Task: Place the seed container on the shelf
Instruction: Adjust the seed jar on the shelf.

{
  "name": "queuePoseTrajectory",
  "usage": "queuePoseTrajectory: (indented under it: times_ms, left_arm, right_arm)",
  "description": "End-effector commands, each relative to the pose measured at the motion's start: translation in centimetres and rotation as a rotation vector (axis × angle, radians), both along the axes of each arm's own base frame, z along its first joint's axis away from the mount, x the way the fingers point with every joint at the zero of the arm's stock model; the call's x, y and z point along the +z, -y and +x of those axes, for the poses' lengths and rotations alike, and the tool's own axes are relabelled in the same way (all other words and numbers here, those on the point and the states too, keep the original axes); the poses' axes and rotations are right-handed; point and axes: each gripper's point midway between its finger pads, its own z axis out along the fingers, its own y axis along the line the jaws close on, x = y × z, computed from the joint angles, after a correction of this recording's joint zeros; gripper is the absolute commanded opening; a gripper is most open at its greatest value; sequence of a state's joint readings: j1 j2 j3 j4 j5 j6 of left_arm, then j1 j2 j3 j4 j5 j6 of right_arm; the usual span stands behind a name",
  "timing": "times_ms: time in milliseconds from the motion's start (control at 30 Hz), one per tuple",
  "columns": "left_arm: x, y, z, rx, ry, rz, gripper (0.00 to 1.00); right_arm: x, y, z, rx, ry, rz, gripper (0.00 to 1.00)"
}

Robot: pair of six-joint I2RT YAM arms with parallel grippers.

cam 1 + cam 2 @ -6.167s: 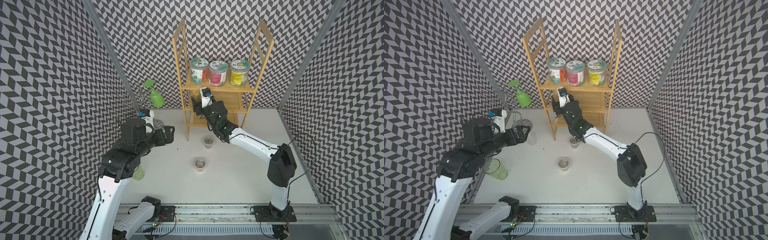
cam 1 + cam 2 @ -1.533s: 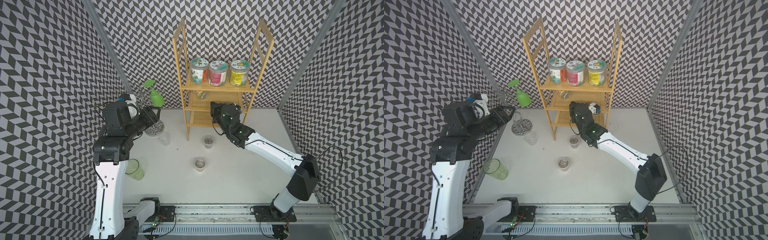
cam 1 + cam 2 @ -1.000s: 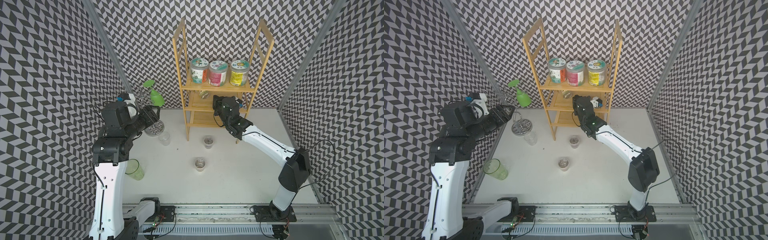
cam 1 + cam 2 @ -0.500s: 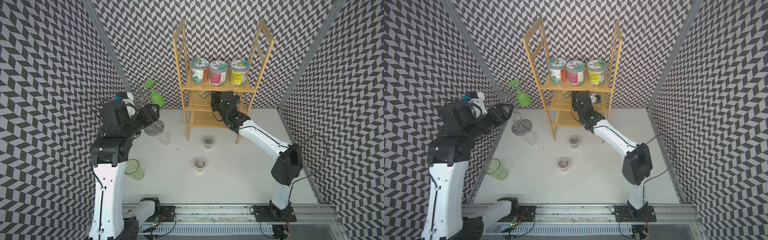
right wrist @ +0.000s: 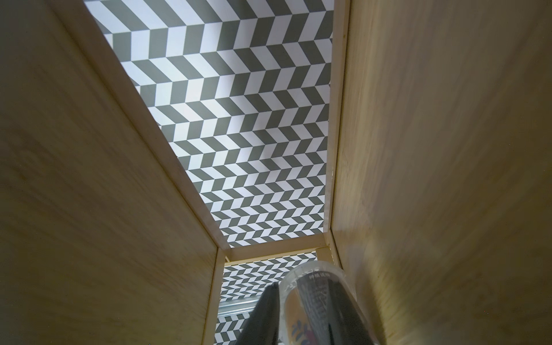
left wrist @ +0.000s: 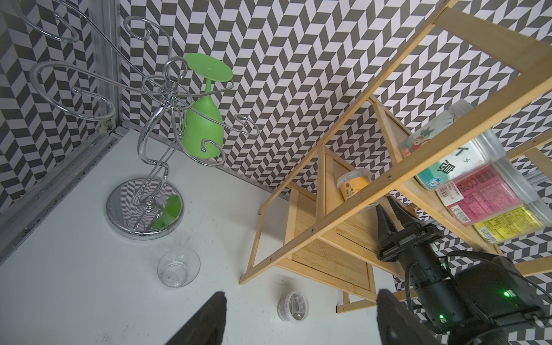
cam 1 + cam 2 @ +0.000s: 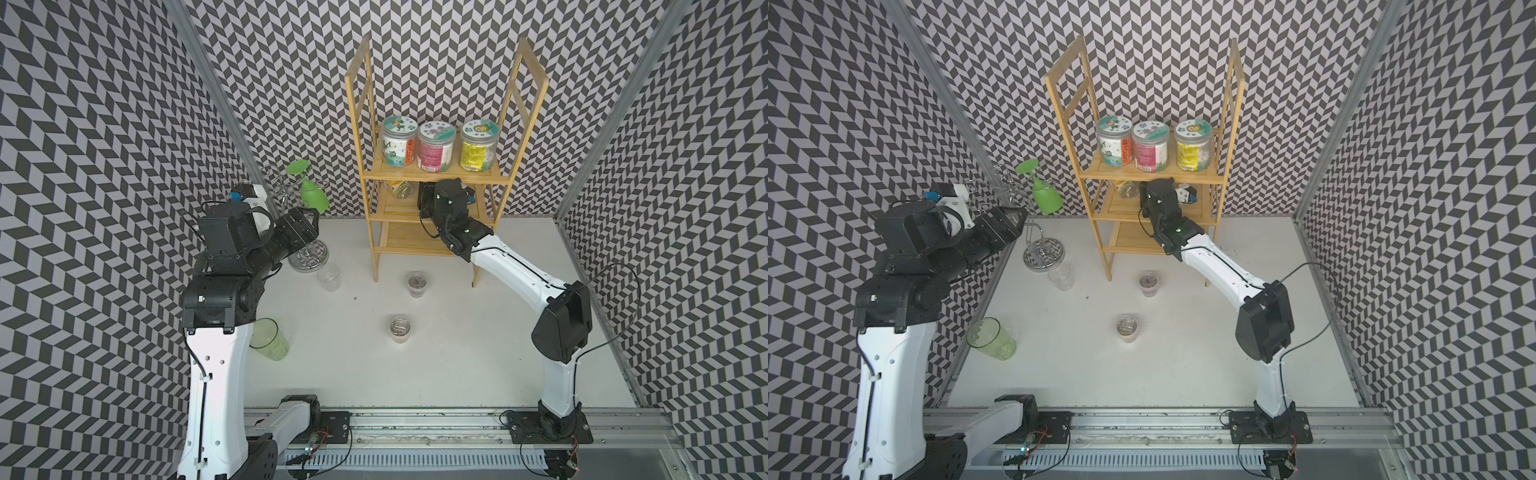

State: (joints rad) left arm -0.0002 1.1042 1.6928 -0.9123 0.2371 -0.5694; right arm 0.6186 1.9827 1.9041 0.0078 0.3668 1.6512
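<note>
**Goes back into the shelf (image 7: 407, 239) with the right claw (image 6: 385, 206), part open and empty.**

No longer out at the shelf front as 1.5 s ago: now reaches inside the middle tier, tips just beside the container (image 6: 354, 186), touching or not impossible to tell. Sees the container shifted a little toward the stand, on the middle tier at the end nearer the stand (image 6: 143, 215), under the 3 jars (image 7: 432, 145). Keeps the left claw (image 7: 309, 220) open, wider earlier, gripping nothing, up beside the stand. Looks like placement done for this 1, with a nudge deeper the likely aim. Risks tipping it or shoving it off the far edge. Leaves 2 tubs (image 7: 417, 282) on the table (image 7: 457, 353) before the shelf.
</note>
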Motion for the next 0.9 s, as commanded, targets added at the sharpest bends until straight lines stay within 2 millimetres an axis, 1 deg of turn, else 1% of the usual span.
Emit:
queuePoseTrajectory:
  times_ms: [0,167,267,367,467,600,733,867]
  left_arm:
    - [1.5,-0.1,-0.8,0.003,0.054,0.02,0.8]
    - [1.6,-0.1,-0.8,0.002,0.058,0.022,0.81]
    - [1.7,-0.1,-0.7,0.004,0.06,0.023,0.81]
    - [1.7,-0.2,-0.7,0.005,0.062,0.027,0.82]
    - [1.7,-0.2,-0.7,0.008,0.061,0.03,0.82]
    - [1.7,-0.3,-0.7,0.009,0.061,0.03,0.82]
    - [1.6,-0.3,-0.7,0.01,0.06,0.03,0.82]
    - [1.5,-0.2,-0.7,0.008,0.058,0.029,0.82]
  right_arm:
    - [-1.5,0.0,1.3,-0.024,-0.014,-0.005,0.3]
    - [-2.8,-1.7,1.8,0.025,-0.027,0.001,0.3]
    - [-3.0,-2.9,1.9,0.061,-0.017,0.007,0.3]
    - [-2.9,-4.0,1.9,0.103,0.0,0.016,0.3]
    - [-2.6,-5.2,1.5,0.154,0.014,0.025,0.3]
    - [-2.0,-6.7,0.5,0.217,0.031,0.038,0.3]
    - [-1.5,-7.4,-0.5,0.255,0.036,0.05,0.3]
    - [-0.9,-7.1,-1.2,0.255,0.038,0.053,0.31]
